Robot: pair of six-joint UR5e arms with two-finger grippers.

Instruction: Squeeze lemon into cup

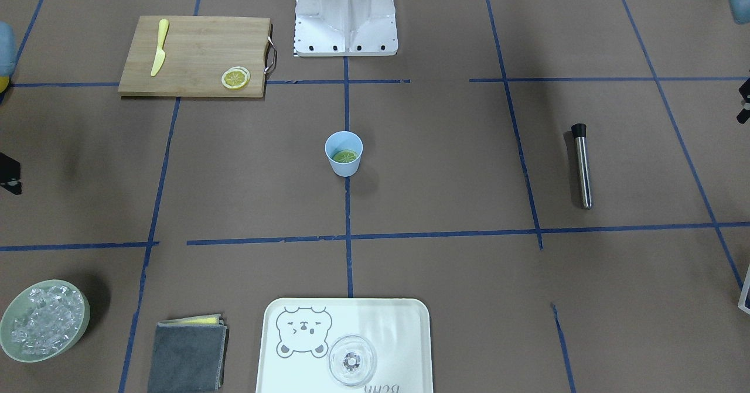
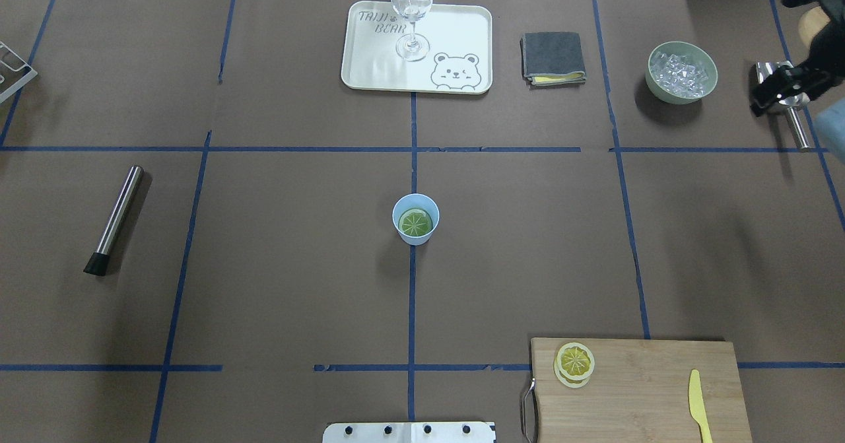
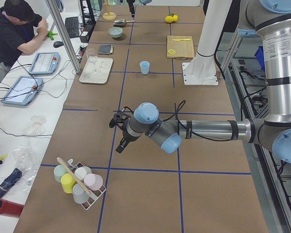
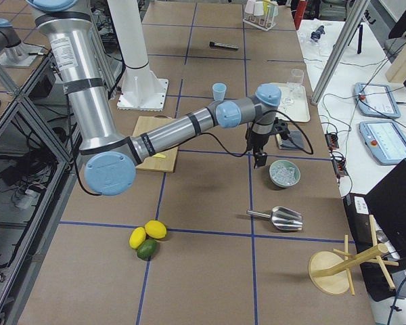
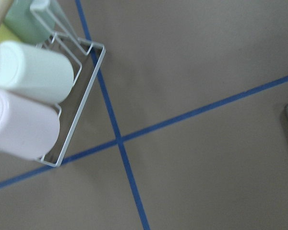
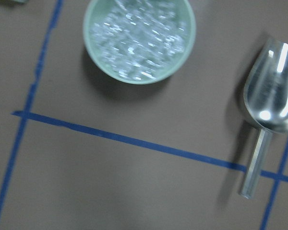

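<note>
The light-blue cup stands upright at the middle of the table, also in the front view. A round lemon slice lies flat inside it. More lemon slices, seemingly two overlapped, lie on the wooden cutting board. My right gripper hovers at the far right near the ice bowl, far from the cup; it is open. My left gripper hangs over bare table far to the left near a cup rack; it is open. Neither wrist view shows fingers.
A yellow plastic knife lies on the board. A steel muddler lies at the left. A tray with a clear glass, a grey cloth, an ice bowl and a metal scoop are at the far side.
</note>
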